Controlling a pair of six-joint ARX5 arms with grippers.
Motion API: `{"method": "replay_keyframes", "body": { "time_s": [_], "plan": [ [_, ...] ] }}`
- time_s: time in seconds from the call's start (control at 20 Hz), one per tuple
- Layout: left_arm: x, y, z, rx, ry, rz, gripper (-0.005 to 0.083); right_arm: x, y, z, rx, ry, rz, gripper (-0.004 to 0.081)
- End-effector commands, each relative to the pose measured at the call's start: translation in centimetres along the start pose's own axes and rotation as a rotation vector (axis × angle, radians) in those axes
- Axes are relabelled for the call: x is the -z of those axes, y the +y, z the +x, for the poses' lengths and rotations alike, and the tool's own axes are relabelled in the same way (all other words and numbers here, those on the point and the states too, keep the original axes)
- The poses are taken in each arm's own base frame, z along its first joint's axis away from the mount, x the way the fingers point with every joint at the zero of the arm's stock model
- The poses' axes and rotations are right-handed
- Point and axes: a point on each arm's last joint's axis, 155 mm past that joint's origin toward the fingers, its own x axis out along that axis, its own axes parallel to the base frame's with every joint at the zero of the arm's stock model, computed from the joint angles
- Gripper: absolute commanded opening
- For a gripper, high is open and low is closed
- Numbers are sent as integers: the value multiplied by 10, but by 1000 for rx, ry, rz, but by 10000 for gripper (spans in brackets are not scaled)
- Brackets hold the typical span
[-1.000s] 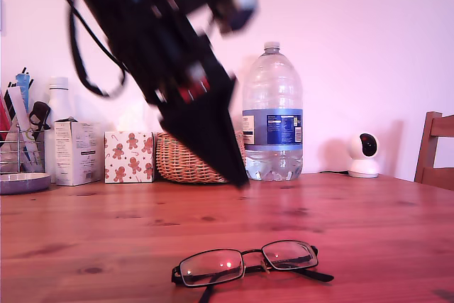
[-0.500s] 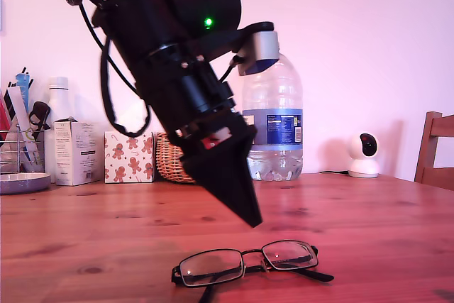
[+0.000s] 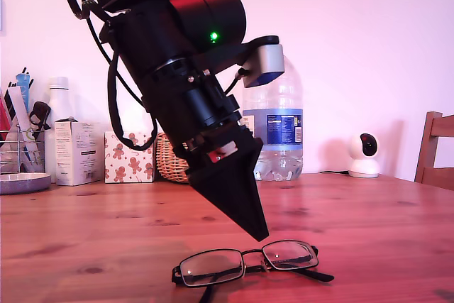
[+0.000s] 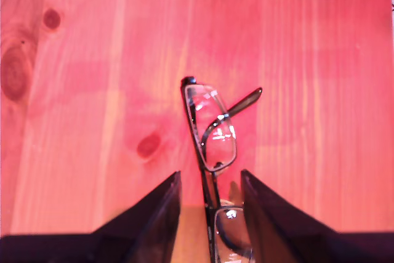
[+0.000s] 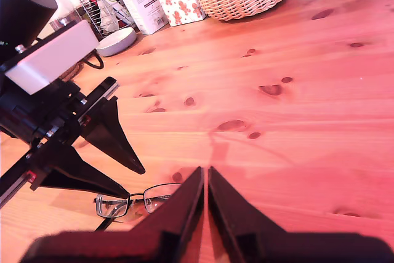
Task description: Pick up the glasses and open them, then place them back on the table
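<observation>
black and bulky, the arm carrying my first gripper [image 3: 259, 233] slants down from the top of the exterior view toward that view's right, its tapered fingers ending just above the glasses [image 3: 245, 263] without touching them. a green light glows on the arm's round housing, and a grey camera block sticks out beside it. in the first wrist view my first gripper [image 4: 209, 180] has its jaws parted, with the glasses [image 4: 211, 137] lying on the wood between and beyond the tips; nothing is held. my second gripper [image 5: 205, 173] hovers over bare wood with its two fingers almost touching, only a thin gap between them, and it grips nothing; the glasses [image 5: 132, 200] lie just beside it, near the other arm's fingers.

the glasses rest on the table [image 3: 369, 218], folded, near the front edge of the exterior view. behind them stand a wicker basket [image 3: 170, 161], a large water bottle [image 3: 280, 129] whose blue label is too small to read, a box with gingerbread figures [image 3: 128, 155], and a white box [image 3: 74, 152] with unreadable print.
</observation>
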Motion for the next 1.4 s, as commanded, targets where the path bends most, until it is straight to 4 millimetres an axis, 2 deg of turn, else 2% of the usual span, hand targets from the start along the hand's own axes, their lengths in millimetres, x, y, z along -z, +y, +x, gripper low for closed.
{"method": "replay_keyframes", "body": {
  "time_s": [0.0,0.2,0.4,0.75,0.85,1.15,1.35],
  "plan": [
    [-3,0,5,1,-5,22,272,-5,4,-2,-12,-12,-7,-12],
    [-1,0,8,2,5,20,271,-5,4,-2,-15,-13,-8,-12],
    [14,-2,20,17,58,5,271,-5,4,-2,-15,-13,-7,-12],
    [12,-3,21,16,53,10,263,-5,4,-2,-16,-13,-5,-12],
    [13,-3,21,19,59,8,202,-5,4,-2,-16,-13,-5,-12],
    [15,-5,21,24,65,7,119,-5,4,-2,-16,-14,-5,-12],
    [12,-6,22,26,56,43,-3,-5,4,-2,-16,-14,-4,-12]
  ]
}}
